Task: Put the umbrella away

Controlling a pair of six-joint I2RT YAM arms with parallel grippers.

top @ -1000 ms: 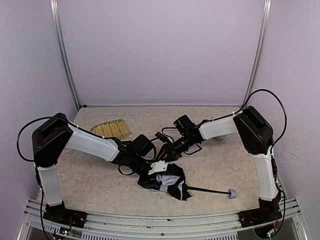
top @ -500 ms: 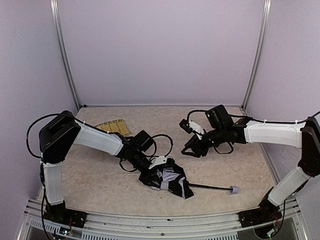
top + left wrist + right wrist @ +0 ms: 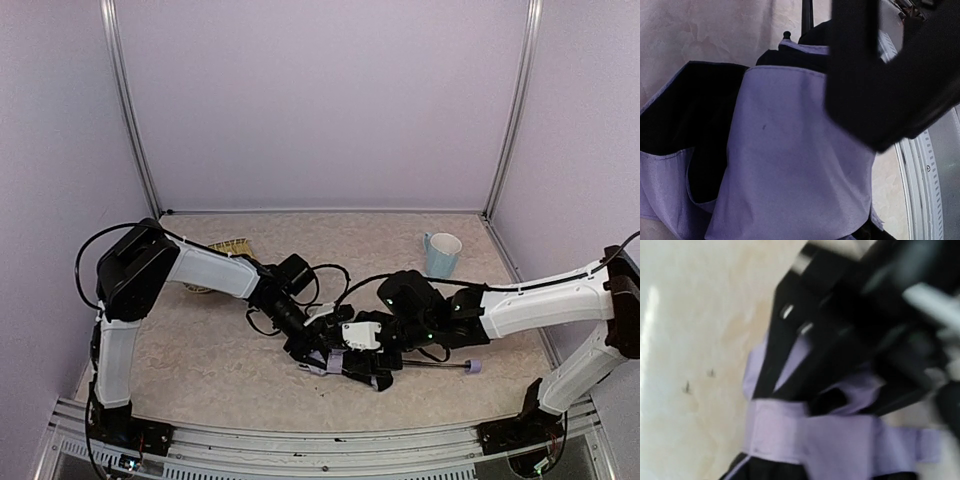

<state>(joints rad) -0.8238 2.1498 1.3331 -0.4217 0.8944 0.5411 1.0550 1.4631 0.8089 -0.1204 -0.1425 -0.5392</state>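
Crumpled lavender-grey umbrella [image 3: 345, 362] on the table [image 3: 200, 350], low centre of the overhead view, handle [image 3: 474, 367] pointing right, left gripper [image 3: 312, 345] and right gripper [image 3: 362, 335] meeting over its fabric, whether either pinches it I cannot tell, blue mug [image 3: 440, 254] upper right

One umbrella [image 3: 338, 362], one mug [image 3: 440, 254], one straw tray [image 3: 231, 246]

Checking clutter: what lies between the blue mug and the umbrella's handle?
The right arm crosses there, between mug and handle, in the top view.
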